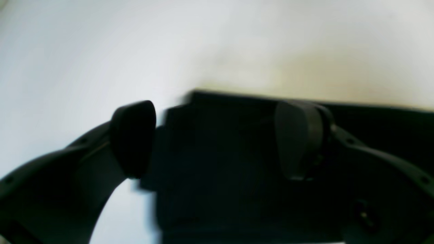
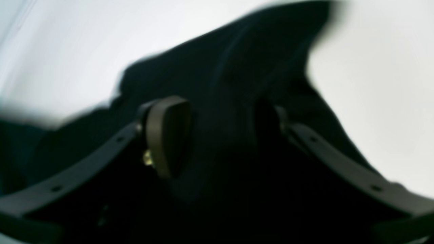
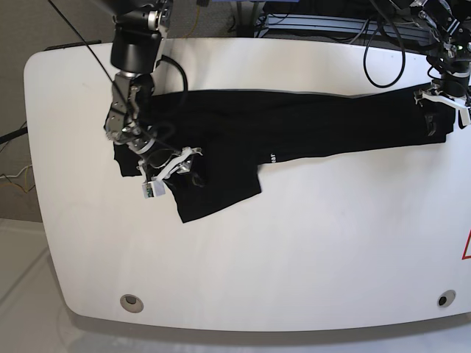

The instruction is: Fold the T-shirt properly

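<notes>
Stretched in a long band across the far half of the white table (image 3: 294, 243): the T-shirt (image 3: 294, 125), soft, limp, light. Left gripper (image 1: 217, 139) spread over its right end; right gripper (image 2: 220, 135) spread above the left sleeve. Best pinched at hem corners.

White table (image 3: 294, 250); black cables (image 3: 383, 51) behind far edge; red mark (image 3: 466, 246) at edge.

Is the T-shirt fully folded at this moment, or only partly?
Only partly. The T-shirt lies as a long band across the white table, with one flap hanging off near the right gripper.
</notes>
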Tool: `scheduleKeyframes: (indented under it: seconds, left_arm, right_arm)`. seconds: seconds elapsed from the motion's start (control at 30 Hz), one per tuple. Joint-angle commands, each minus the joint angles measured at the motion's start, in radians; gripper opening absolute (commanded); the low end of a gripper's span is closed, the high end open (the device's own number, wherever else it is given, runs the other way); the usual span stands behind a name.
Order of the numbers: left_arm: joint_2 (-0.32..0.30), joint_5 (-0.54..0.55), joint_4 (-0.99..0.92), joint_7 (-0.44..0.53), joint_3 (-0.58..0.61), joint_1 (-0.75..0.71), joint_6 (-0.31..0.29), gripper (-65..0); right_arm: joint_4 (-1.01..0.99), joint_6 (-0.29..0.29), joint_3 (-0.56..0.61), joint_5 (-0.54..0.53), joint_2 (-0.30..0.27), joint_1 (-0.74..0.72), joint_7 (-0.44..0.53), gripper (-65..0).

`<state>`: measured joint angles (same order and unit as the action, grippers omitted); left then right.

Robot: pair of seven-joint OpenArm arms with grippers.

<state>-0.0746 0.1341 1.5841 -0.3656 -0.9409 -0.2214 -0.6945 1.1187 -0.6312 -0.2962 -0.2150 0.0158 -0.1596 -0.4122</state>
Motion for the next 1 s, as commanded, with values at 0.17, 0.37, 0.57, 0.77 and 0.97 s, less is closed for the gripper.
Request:
scheduleKeyframes:
  seconds: [0.17,0.37,0.57,0.77,0.97]
  left_arm:
    - [-0.016,0.015,0.027,0.03,0.003,0.015,-0.004,-12.0]
    - [-0.016,0.023,0.018,0.023,0.005,0.023,-0.004,-11.6]
    - [-0.013,0.018,0.028,0.019,0.005,0.03,-0.004,-11.3]
    - [-0.02,0.014,0.035,0.01,0.006,0.0,-0.004,-11.0]
    - [-0.021,0.019,0.045,-0.005,0.012,-0.027,-0.004,-10.6]
  right_arm:
    - [0.052,-0.067,0.009,0.006,0.043,0.007,-0.131,-42.7]
    - [0.228,-0.067,0.006,-0.026,0.068,0.037,-0.271,-65.0]
    - [0.369,-0.067,-0.024,-0.096,0.064,0.038,-0.351,-56.4]
    - [0.402,-0.011,-0.065,-0.159,-0.033,0.013,-0.429,-31.9]
    - [0.388,-0.031,-0.068,-0.151,-0.074,0.028,-0.463,-35.8]
